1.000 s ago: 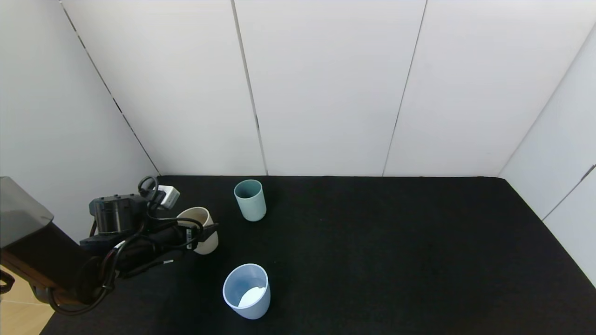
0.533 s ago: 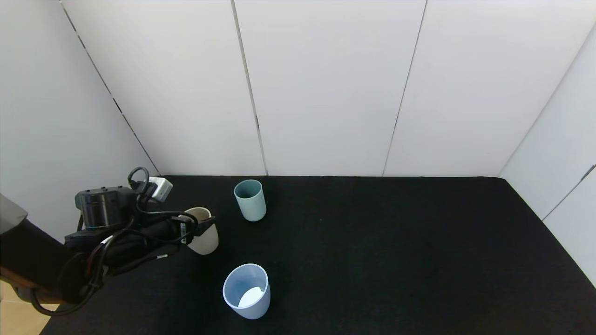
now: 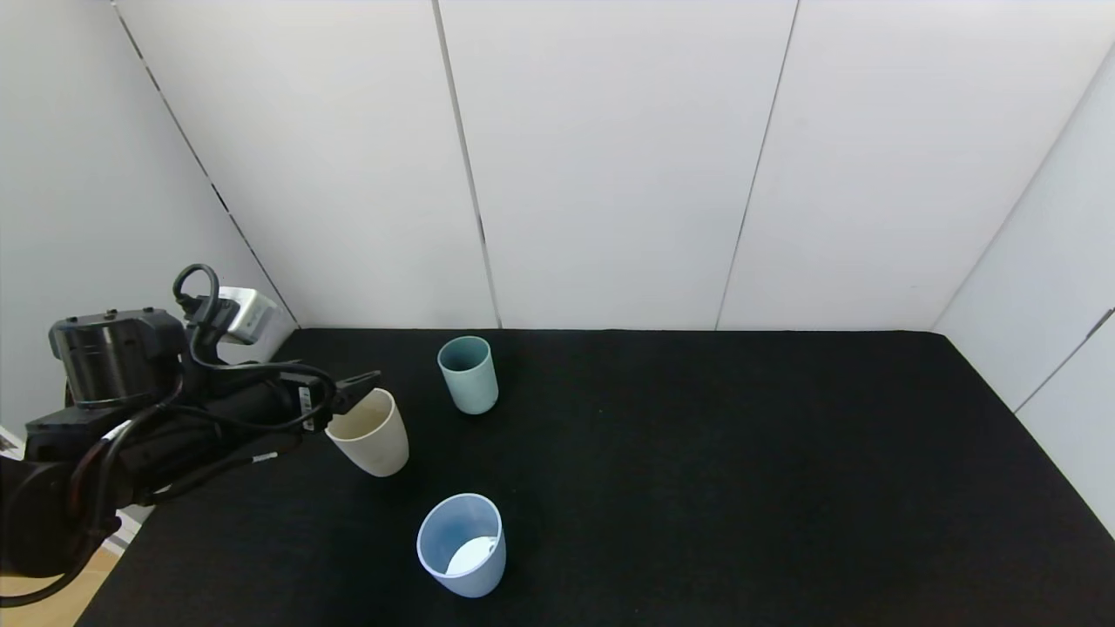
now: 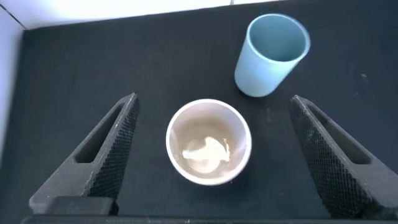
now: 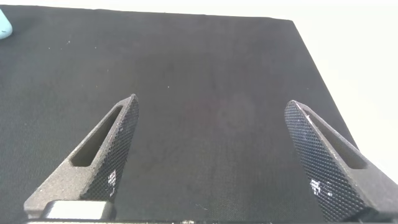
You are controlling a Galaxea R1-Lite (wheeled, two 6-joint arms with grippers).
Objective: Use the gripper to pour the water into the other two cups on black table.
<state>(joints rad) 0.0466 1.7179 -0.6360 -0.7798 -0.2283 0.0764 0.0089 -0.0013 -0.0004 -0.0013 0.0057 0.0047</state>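
My left gripper (image 3: 359, 386) is open and hovers just left of and above the beige cup (image 3: 370, 433), which stands free on the black table (image 3: 697, 488). In the left wrist view the beige cup (image 4: 208, 142) lies below the wide-open gripper (image 4: 214, 99), touching neither finger, with water (image 4: 205, 152) glinting on its bottom. The teal-green cup (image 3: 468, 374) stands upright beyond it and also shows in the left wrist view (image 4: 272, 55). The light blue cup (image 3: 462, 544) stands nearer, its white bottom showing. My right gripper (image 5: 211, 109) is open over bare table, out of the head view.
White wall panels (image 3: 610, 174) close the table at the back and both sides. The table's left front edge (image 3: 113, 566) runs under my left arm. A pale blue sliver of a cup (image 5: 3, 26) shows at the edge of the right wrist view.
My left gripper, which was round the beige cup, has risen. The beige cup stays upright on the table. The other cups have not moved.
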